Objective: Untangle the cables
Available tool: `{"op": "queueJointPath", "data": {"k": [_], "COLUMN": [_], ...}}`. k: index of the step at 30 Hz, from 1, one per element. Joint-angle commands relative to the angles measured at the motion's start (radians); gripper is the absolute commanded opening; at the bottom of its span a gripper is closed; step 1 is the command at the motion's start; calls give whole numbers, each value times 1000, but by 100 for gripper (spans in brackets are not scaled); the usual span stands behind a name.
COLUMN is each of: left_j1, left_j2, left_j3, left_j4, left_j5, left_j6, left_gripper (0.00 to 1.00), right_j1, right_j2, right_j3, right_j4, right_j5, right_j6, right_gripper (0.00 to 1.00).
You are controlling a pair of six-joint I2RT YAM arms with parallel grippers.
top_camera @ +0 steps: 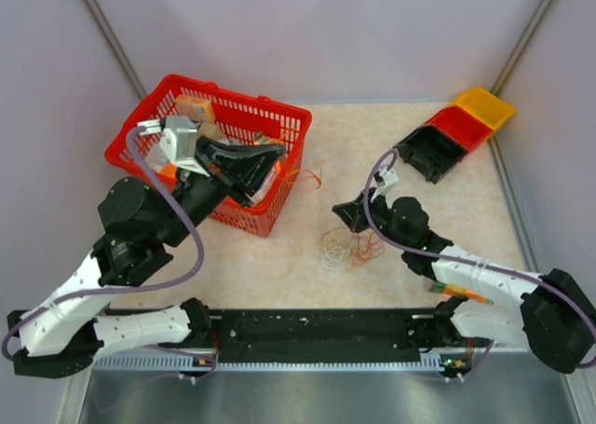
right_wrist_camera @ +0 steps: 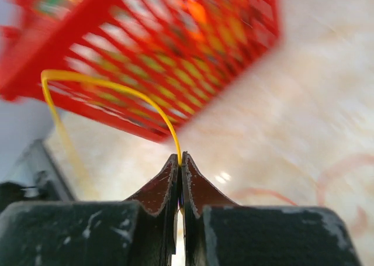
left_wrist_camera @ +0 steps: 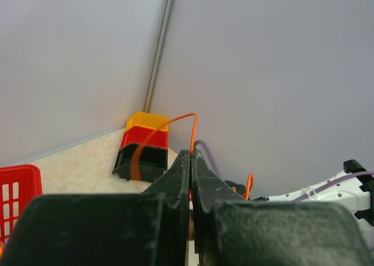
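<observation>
Starting with the top view, the untangling is looking pretty early-stage to me. Most of the cables [top_camera: 349, 242] are sitting in one loose knot on the worktop [top_camera: 279, 256], just in front of the right gripper [top_camera: 341, 212], with orange, red and whitish loops all overlapping. The left gripper [top_camera: 265, 170] is hanging over the right end of the red basket [top_camera: 140, 135]. An orange strand [top_camera: 305, 175] is curling out just beside it, apart from the main knot. So I'm guessing one or two strands are getting teased out and the bulk is waiting to be separated. The worktop is showing a beige marble look, plain grey walls [top_camera: 372, 33] are boxing it in, and stacked bins [top_camera: 456, 130] are sitting in the far right corner.

In the left wrist view, the left gripper [left_wrist_camera: 191, 156] is pinching together on the orange strand [left_wrist_camera: 175, 120], which is arching up and over. The black, red and yellow bins [left_wrist_camera: 146, 146] are showing behind it, where the walls meet.

In the right wrist view, the right gripper [right_wrist_camera: 181, 159] is clamping together on a thin yellowish strand [right_wrist_camera: 117, 86] that's looping off to the left in front of the blurry basket [right_wrist_camera: 175, 44]. Some faint reddish loops are lying on the worktop [right_wrist_camera: 304, 102] off to the right, too smeared to sort out.
</observation>
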Motion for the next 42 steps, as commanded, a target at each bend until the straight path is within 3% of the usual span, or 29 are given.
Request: {"op": "queueJointPath", "data": {"k": [1, 3, 8, 12, 14, 22, 29, 33, 38, 42], "left_j1": [-1, 1, 1, -1, 1, 1, -1, 1, 1, 1], "left_j2": [-53, -55, -68, -71, -71, -74, -104, -128, -128, -102], "left_j3": [11, -17, -76, -109, -138, -297, -399, -426, -466, -448], "left_j4": [76, 88, 125, 125, 114, 80, 108, 105, 166, 166], "left_j5": [22, 21, -1, -8, -8, 42, 146, 168, 255, 285], "left_j6": [24, 14, -11, -37, -54, -100, -73, -85, -118, -132], "left_gripper": [0, 0, 0, 0, 0, 0, 0, 0, 0, 0], "right_j1": [-45, -53, -53, -53, -53, -56, -56, -56, -51, -16], "right_j2": [-15, 15, 15, -69, -129, -393, -390, -429, -407, -391], "right_j3": [-49, -31, 32, 106, 153, 271, 403, 390, 287, 224], "right_j4": [-410, -522, -657, -772, -841, -924, -894, -875, -597, -426], "right_j5": [304, 331, 227, 136, 84, -57, -266, -275, -568, -620], "right_j6": [0, -12, -55, -101, -98, -92, -41, -63, 1, -6], "right_gripper": [0, 0, 3, 51, 66, 96, 98, 99, 99, 99]}}
